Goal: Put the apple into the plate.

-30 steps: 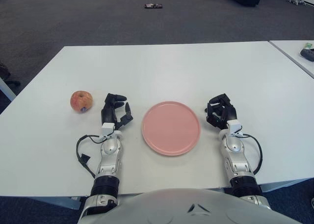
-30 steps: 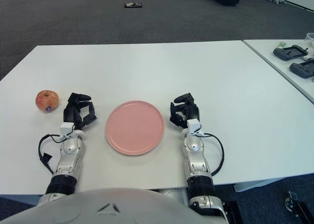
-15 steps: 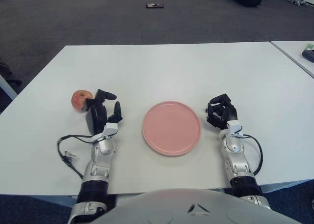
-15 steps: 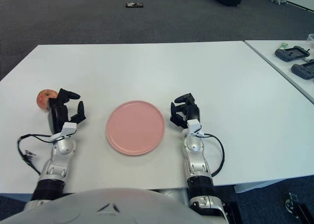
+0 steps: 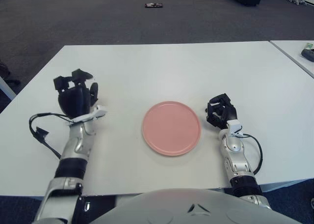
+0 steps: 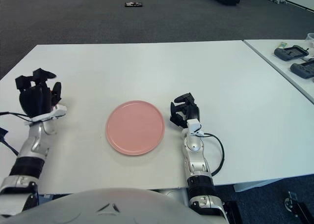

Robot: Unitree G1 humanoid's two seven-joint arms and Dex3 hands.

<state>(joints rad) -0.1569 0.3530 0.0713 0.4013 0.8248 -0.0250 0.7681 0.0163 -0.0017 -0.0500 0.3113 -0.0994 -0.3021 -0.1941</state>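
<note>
pink plate (image 5: 171, 128) is being shown bare at the middle of the white desk (image 5: 162, 67), and no apple is being seen on it or anywhere else on the desk. the left robot hand (image 5: 76, 98) is being held up over the left part of the desk, well apart from the plate, with its dark back being turned toward the camera. whatever lies under or in front of its palm is being hidden. the apple is being judged most likely to be behind that robot hand, though whether it is being gripped or only covered cannot be told.

the right robot hand (image 5: 220, 112) is being shown just beside the plate's right edge, curled up and holding nothing.

the coming move is being judged to turn on one relation: the plate is lying to the right of the left robot hand and slightly nearer the robot. if the apple is indeed being held, a carry rightward across bare desk is being called for. the left robot hand is the one placed for it.
</note>
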